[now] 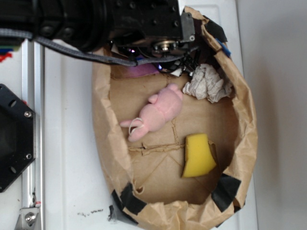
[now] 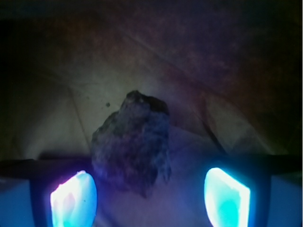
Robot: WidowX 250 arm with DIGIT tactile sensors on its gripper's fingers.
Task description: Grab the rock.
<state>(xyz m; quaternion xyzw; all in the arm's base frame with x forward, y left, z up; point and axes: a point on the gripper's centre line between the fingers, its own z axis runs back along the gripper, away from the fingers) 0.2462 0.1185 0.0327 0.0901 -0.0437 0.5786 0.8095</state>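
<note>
In the wrist view the rock (image 2: 132,142), a dark rough angular chunk, lies on brown paper right in front of my gripper (image 2: 150,198). The two glowing fingertips (image 2: 74,199) stand wide apart, one on each side of the rock's near end, closer on the left. The gripper is open and nothing is held. In the exterior view the arm's black head (image 1: 163,28) hangs over the far end of the paper bag (image 1: 103,120); the rock is hidden beneath it.
Inside the torn-open bag lie a pink plush toy (image 1: 156,112), a crumpled whitish paper wad (image 1: 207,84) and a yellow sponge piece (image 1: 197,155). The bag's raised walls surround them. A metal rail (image 1: 31,143) runs along the left.
</note>
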